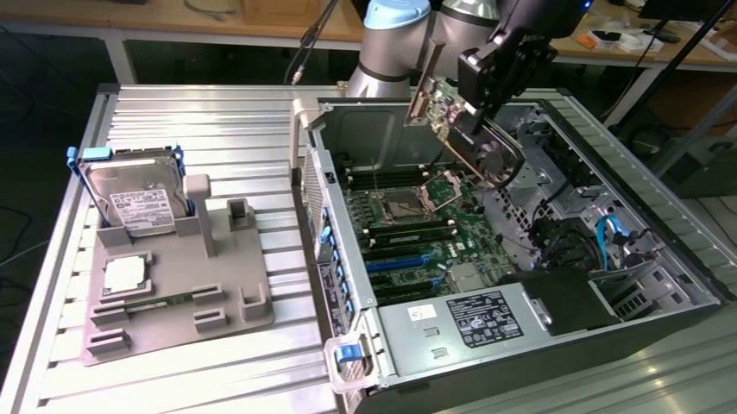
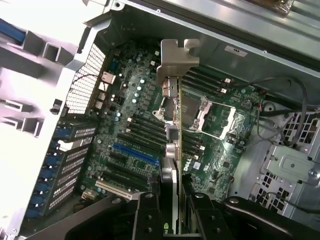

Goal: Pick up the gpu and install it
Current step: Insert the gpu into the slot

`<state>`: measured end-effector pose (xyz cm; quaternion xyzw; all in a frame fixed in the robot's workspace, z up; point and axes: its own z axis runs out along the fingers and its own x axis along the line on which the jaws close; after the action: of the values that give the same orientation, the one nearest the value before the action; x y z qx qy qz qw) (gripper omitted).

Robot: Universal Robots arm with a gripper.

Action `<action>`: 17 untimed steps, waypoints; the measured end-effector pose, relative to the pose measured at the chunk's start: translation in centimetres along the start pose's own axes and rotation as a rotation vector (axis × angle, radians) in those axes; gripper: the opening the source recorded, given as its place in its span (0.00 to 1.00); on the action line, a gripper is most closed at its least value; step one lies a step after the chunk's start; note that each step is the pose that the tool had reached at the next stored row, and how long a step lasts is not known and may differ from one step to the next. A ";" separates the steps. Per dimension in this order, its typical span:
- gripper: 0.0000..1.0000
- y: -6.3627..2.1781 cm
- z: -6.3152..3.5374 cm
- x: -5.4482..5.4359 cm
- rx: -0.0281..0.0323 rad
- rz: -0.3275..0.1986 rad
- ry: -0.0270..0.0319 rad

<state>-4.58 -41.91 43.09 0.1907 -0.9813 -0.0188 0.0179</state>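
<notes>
My gripper [image 1: 464, 116] is shut on the gpu [image 1: 431, 93], a thin green-and-dark card with a silver end bracket. It hangs tilted above the open computer case [image 1: 345, 112], over the far part of the motherboard [image 1: 420, 237]. In the wrist view the gpu [image 2: 176, 150] runs edge-on from between the black fingers [image 2: 145, 212] out to its bracket [image 2: 176, 60]. The gripper [image 2: 175, 200] holds it well above the board, over the CPU socket [image 2: 212, 117] and the memory slots. The blue expansion slot [image 2: 135, 152] lies to one side of the card's edge, lower on the board.
On the exterior view's left, a grey fixture [image 1: 230, 302] holds a silver hard drive [image 1: 138, 205] in a blue frame, a CPU chip [image 1: 124, 274] and a green memory stick [image 1: 173, 300]. Inside the case are cables [image 1: 608, 235], a drive cage and a black power-supply box [image 1: 570, 302].
</notes>
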 end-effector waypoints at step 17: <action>0.27 -0.05 0.59 -0.1 0.0119 -0.276 0.0039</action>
<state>-4.51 -41.90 42.49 0.3239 -0.9458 -0.0148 0.0159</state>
